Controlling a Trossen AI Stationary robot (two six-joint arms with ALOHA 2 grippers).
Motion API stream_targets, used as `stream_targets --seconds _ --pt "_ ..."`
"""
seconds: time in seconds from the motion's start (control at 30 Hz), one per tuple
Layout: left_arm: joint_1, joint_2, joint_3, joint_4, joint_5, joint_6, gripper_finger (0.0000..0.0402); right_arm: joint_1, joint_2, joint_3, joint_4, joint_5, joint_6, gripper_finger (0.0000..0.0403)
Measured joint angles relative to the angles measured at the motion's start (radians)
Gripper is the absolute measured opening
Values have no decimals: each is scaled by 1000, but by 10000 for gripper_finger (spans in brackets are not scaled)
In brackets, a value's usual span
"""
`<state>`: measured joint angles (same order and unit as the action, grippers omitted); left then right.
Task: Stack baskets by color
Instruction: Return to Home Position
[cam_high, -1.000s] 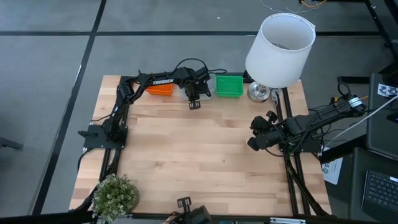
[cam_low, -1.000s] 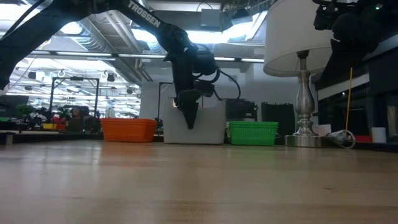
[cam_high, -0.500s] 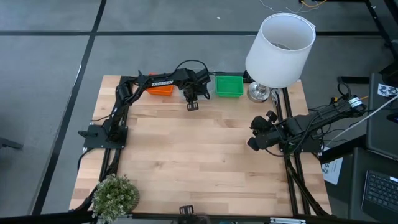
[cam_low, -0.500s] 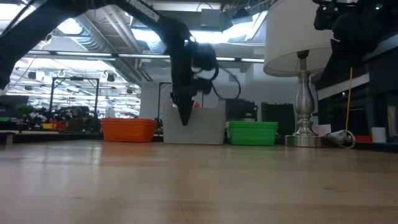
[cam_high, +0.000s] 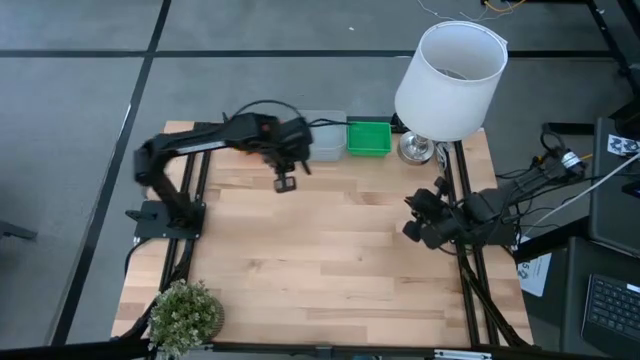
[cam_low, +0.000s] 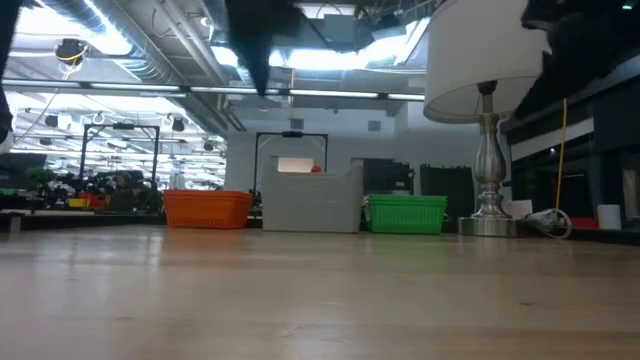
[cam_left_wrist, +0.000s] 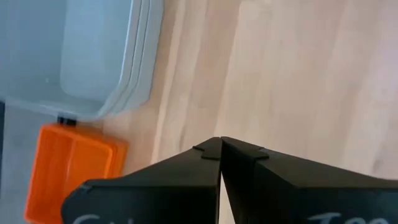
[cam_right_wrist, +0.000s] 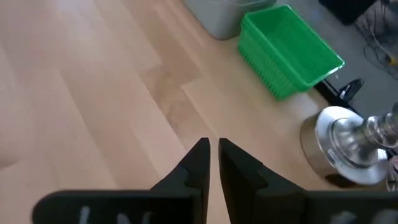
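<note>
Lamp (cam_high: 450, 75) at the worktop's (cam_high: 320, 260) back corner, and a row runs out from it: green baskets (cam_high: 368, 138) just beside it, grey baskets (cam_high: 322, 142) next, orange baskets (cam_low: 205, 208) farthest. Left hand (cam_high: 284, 182) hovers past the grey ones, fingers together, empty. Right hand (cam_high: 410, 230) sits nearer the lamp, closed, holding nothing.

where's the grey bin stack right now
In the high view the grey bin stack sits at the far edge of the table, between the orange stack on its left and the green stack on its right.
</note>
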<state>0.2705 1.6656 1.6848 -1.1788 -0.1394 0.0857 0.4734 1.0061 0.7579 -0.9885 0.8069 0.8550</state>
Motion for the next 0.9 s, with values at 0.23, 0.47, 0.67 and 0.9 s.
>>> stream_targets --seconds 0.23,0.47,0.67,0.9 --pt "-66 -360 -357 189 5 -123 0 126 -201 -180 159 13 49 37" --pt "-158 -720 -794 606 45 -267 0 102 -396 -397 816 -154 -455 37" --pt "-209 -963 -1129 989 45 -271 0 -13 -554 -522 1179 -481 -775 37" --pt "-228 -1162 -1443 1277 11 -321 0 -211 -690 -551 1070 -688 -788 37"
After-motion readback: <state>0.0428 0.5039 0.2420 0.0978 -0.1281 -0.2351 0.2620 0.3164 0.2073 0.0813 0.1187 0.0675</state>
